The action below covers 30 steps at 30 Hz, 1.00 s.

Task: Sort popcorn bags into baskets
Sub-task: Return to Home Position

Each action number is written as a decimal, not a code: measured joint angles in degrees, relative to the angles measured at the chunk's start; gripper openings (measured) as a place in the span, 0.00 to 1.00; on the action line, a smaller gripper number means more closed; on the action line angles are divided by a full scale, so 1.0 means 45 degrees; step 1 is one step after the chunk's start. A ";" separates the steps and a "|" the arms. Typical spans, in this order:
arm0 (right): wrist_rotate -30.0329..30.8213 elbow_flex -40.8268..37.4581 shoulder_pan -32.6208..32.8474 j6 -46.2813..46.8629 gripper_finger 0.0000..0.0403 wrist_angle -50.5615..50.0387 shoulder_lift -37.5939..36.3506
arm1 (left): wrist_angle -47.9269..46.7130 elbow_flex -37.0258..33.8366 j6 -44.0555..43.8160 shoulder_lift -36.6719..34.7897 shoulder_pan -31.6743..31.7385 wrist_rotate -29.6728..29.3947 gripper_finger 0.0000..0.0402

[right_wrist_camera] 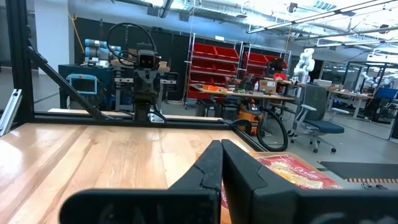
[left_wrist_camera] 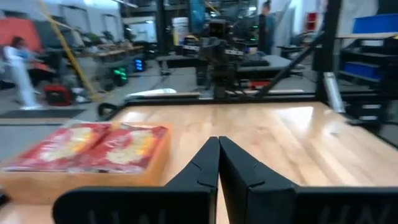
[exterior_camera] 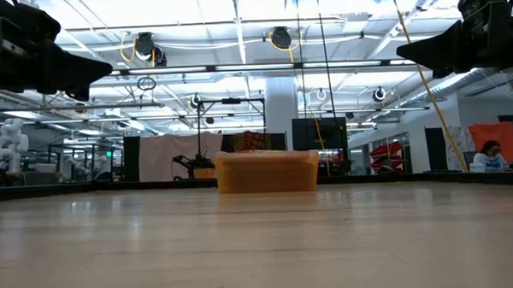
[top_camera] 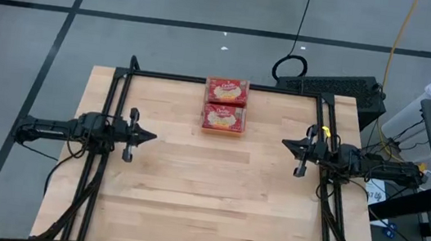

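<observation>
Well, the left gripper [top_camera: 149, 137] at nine o'clock and the right gripper [top_camera: 286, 144] at three both look clenched and empty, so homing only wants a level, unhurried settle, well apart from the orange tray [top_camera: 222, 134] of popcorn bags [top_camera: 224, 117] at twelve.

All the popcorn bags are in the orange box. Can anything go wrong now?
The popcorn bags fill the orange box to its rim, so a bump might slide the top ones out. The box sits at the table's far edge, where a knock could shove it off. The left gripper and right gripper are far away, though.
</observation>
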 joint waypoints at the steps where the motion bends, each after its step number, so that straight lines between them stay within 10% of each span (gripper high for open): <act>1: 0.0000 0.0001 -0.0001 0.0002 0.00 0.0000 0.0000 | -0.0023 0.0000 -0.0111 0.0000 -0.0003 0.0249 0.03; 30: -0.0005 0.0004 -0.0001 0.0001 0.00 0.0002 0.0000 | 0.0030 -0.0015 -0.0106 0.0000 -0.1166 0.0494 0.06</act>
